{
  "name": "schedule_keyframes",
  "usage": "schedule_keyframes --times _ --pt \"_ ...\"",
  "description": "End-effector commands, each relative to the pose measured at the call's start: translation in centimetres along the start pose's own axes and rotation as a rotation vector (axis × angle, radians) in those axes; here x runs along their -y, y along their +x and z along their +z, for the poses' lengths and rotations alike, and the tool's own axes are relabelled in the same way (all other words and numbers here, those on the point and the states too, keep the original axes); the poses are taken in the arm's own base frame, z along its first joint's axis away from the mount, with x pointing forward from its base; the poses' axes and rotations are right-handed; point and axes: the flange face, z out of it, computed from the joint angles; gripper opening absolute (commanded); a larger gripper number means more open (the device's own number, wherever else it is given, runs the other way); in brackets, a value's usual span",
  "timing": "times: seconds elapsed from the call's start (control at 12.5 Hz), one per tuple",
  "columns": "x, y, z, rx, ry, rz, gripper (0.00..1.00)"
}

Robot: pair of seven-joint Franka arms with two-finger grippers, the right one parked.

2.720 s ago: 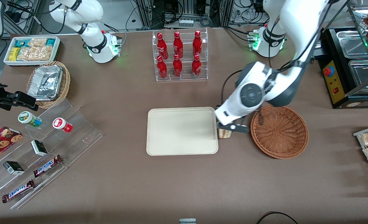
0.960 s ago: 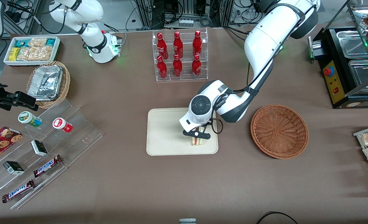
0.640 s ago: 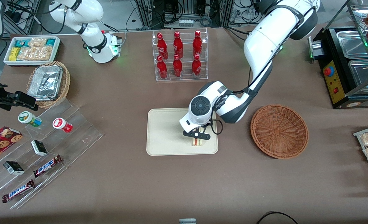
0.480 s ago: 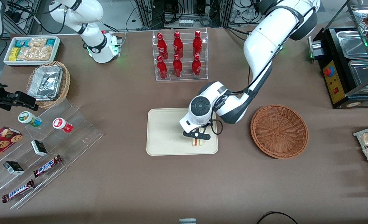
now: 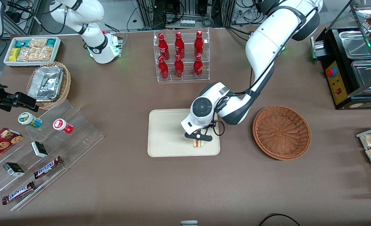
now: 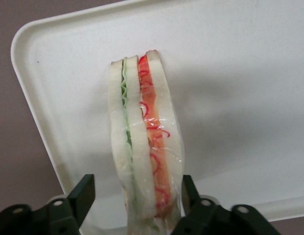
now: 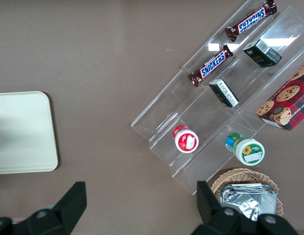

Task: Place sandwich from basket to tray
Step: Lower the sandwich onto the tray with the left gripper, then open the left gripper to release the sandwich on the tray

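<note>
Wrist view: end effector (image 6: pixel 135 198) apparently released sandwich (image 6: pixel 144 142), tray (image 6: pixel 250 73).

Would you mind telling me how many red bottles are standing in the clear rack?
6. Three stand in the upper row and three in the lower row; none seems hidden. The tool is over the tray, open around the sandwich.

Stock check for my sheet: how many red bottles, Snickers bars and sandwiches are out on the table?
red bottles: 6
Snickers bars: 2
sandwich: 1, on the tray, between the fingers of the open pincer
Total: 9
</note>
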Motion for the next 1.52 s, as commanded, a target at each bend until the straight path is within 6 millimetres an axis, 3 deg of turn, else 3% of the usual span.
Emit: schedule_keyframes --times 0.0,0.48,0.88,1.2,1.44 --pt "-0.4 0.5 -0.7 -0.027 0.007 -0.021 1.00" --pt "0.7 0.9 -3.6 -0.047 0.003 -0.043 1.00" --pt "5.1 1.0 -8.9 0.026 -0.011 -0.136 1.00" --pt "11.3 1.9 -15.0 0.009 -0.054 -0.229 1.00" --pt "17.9 2.7 -19.5 -0.012 -0.121 -0.337 1.00"
